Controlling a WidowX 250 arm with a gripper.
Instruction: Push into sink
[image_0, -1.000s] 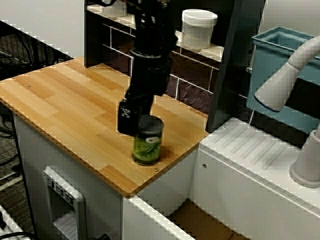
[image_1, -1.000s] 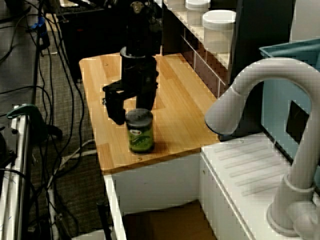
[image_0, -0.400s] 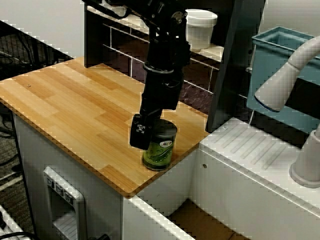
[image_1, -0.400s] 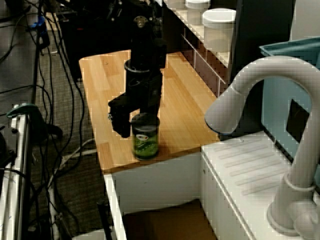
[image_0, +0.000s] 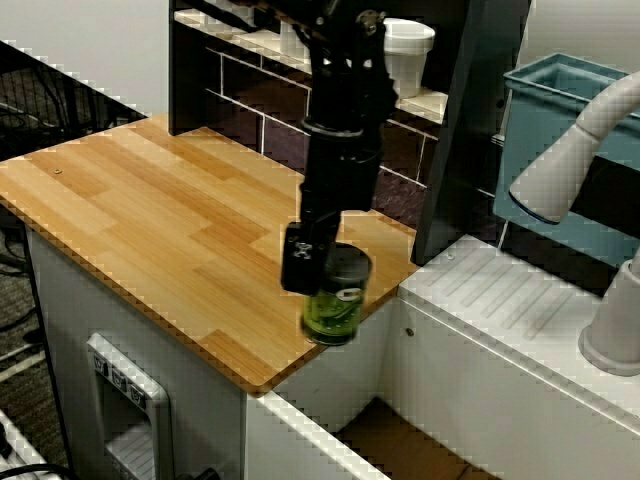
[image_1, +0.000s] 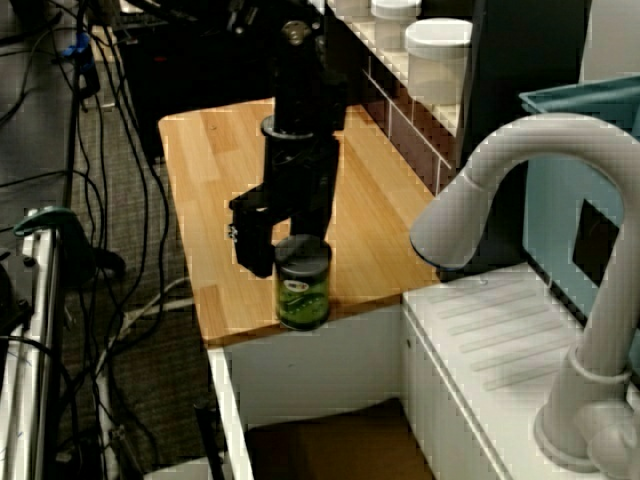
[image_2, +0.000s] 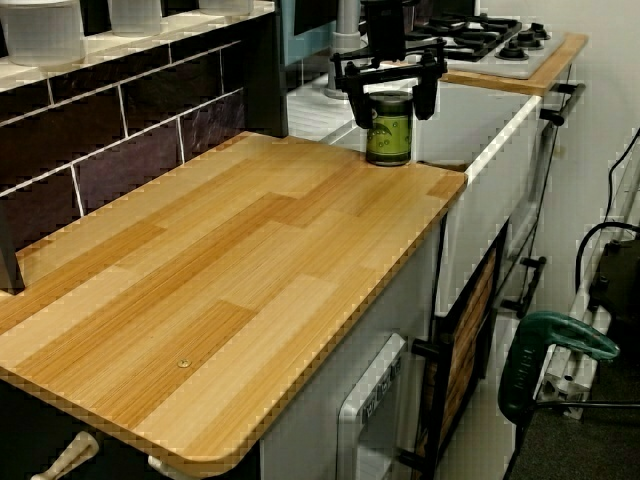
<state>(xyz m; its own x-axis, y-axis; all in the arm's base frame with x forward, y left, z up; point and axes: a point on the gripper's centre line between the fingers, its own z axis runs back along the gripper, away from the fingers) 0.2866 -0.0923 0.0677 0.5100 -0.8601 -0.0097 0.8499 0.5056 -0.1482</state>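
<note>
Mock kitchen in a lab — sink (image_1: 330, 440), faucet (image_1: 520, 180), gas hob (image_2: 490, 35), loose cables (image_1: 110, 200)

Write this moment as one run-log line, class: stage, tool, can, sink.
stage: pushing | tool: open, straddling can | can: upright at counter edge beside sink | sink: can not yet in

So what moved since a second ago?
The pincer pushed the green can along the wooden counter to its edge by the sink. The can is upright, not yet in. The pincer's fingers stayed spread around it; faucet and teal bin didn't move.
</note>
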